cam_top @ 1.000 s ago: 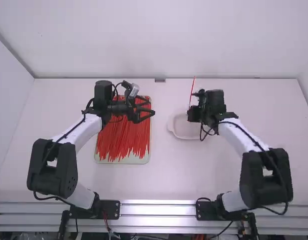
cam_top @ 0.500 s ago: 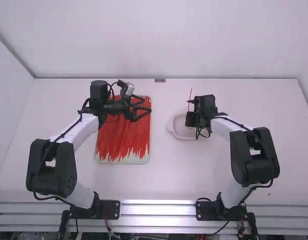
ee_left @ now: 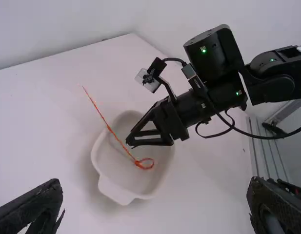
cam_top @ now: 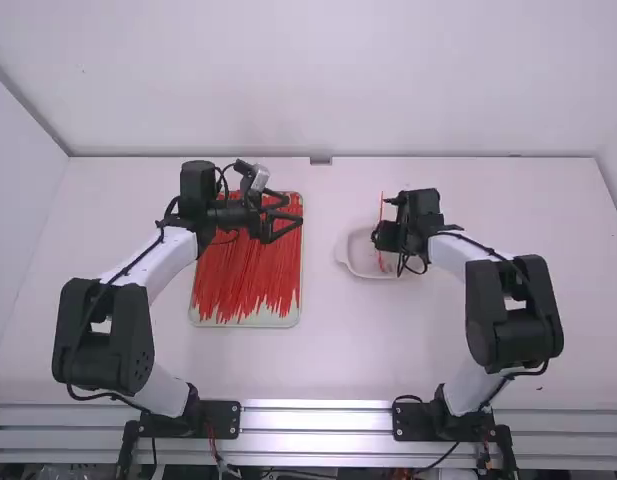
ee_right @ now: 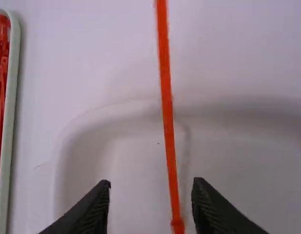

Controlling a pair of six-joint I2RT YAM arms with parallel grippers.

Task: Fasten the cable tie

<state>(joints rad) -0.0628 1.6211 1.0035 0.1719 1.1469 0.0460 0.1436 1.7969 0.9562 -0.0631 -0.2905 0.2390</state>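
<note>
A red cable tie (cam_top: 382, 232) with a small closed loop at its end (ee_left: 145, 164) lies in the white bowl (cam_top: 353, 256), its straight tail leaning out over the far rim. My right gripper (cam_top: 387, 238) hovers just over the bowl, open. The tie (ee_right: 166, 146) runs between its fingers, close to one finger (ee_right: 205, 207), and no contact is visible. My left gripper (cam_top: 286, 215) is open and holds nothing, raised above the far end of the tray (cam_top: 244, 322) of loose red cable ties (cam_top: 246, 272).
The tray sits left of the middle and the bowl right of the middle, with a strip of bare table between them. The table's back wall lies a little beyond both grippers.
The right gripper has dropped from holding the tie upright to hovering over the bowl, and the tie now lies in the bowl. The left arm shifted slightly left.
</note>
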